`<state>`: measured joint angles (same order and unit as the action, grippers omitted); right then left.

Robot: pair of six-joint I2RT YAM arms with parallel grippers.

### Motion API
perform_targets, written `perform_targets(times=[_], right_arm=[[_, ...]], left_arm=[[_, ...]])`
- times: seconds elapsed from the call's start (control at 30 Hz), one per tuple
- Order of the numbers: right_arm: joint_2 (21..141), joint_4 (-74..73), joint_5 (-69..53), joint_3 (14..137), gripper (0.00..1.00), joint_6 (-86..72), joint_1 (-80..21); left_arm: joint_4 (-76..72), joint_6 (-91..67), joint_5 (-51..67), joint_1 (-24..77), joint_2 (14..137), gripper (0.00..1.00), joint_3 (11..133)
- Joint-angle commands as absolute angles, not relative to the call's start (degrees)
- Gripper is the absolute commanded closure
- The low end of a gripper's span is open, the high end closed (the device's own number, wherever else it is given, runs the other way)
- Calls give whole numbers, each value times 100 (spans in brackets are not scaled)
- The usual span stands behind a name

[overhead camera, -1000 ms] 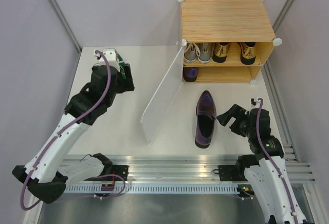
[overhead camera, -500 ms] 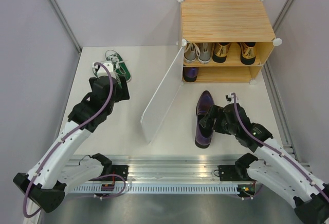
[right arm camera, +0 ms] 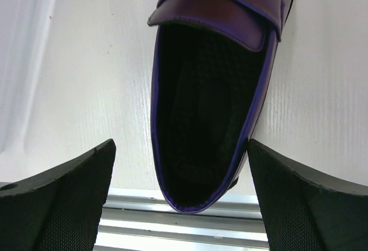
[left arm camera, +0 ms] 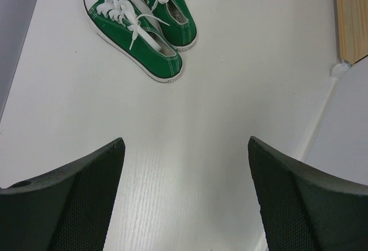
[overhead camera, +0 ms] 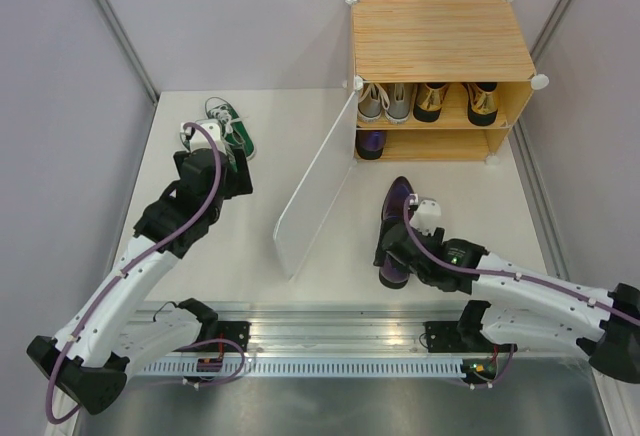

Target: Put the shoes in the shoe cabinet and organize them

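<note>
Moved since a second ago: the right arm has swung in from the cabinet's front-right to sit over the heel of the loose purple shoe (overhead camera: 399, 206); the left arm has shifted only a little and still partly hides the green sneakers (overhead camera: 226, 128) in the top view.
Right tool (right arm camera: 181, 141): spread wide, one finger on either side of the shoe's heel opening; neither touches it that I can see; pinching nothing.
Left tool (left arm camera: 185, 141): spread too and empty; it hangs above bare worktop (overhead camera: 250, 241) with the sneakers well ahead of it.
Purple shoe: lying flat in front of the shoe cabinet (overhead camera: 440, 41), toe towards the open face, heel towards me; that suits a grasp across the heel and a straight push inward.
Cabinet upper shelf: grey sneakers (overhead camera: 385, 102) on the left, gold shoes (overhead camera: 456, 102) on the right; full, I judge.
Cabinet lower shelf: the other purple shoe (overhead camera: 370, 143) sits at the left end; the space beside it is where I'd put its mate, so the pair sits together.
Door panel (overhead camera: 315, 181): swung out from the cabinet's left edge, standing between the two arms; I reckon that's why the right arm takes this shoe.
Green sneakers: side by side, left of the cabinet, beyond the door; not yet shelved.
Step in hand: as I judge it, lowering and closing on the heel.
Risk: glossy leather may slip between the fingers.
</note>
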<state>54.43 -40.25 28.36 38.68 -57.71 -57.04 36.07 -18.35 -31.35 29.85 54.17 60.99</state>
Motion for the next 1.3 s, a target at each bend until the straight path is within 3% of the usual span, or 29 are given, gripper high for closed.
perform_targets(times=[0.0, 0.3, 0.7, 1.17, 1.27], right_arm=[[5704, -4245, 3515, 4122, 2, -6451, -6108], [6126, -4527, 4061, 4298, 2, -6785, -6451], [6416, -3235, 4447, 3059, 2, -7207, -6451], [6995, -1205, 4044, 2364, 2, -6013, -5959], [7058, -1081, 4052, 2399, 16, -5731, -5950]], left_arm=[[3401, -1696, -3085, 2953, 5335, 10, 6082], [3393, -1687, -2979, 2953, 5326, 10, 6065], [3393, -1644, -2777, 2962, 5414, 10, 6056], [3384, -1556, -2663, 2962, 5458, 10, 6047], [3375, -1547, -2663, 2962, 5458, 10, 6038]])
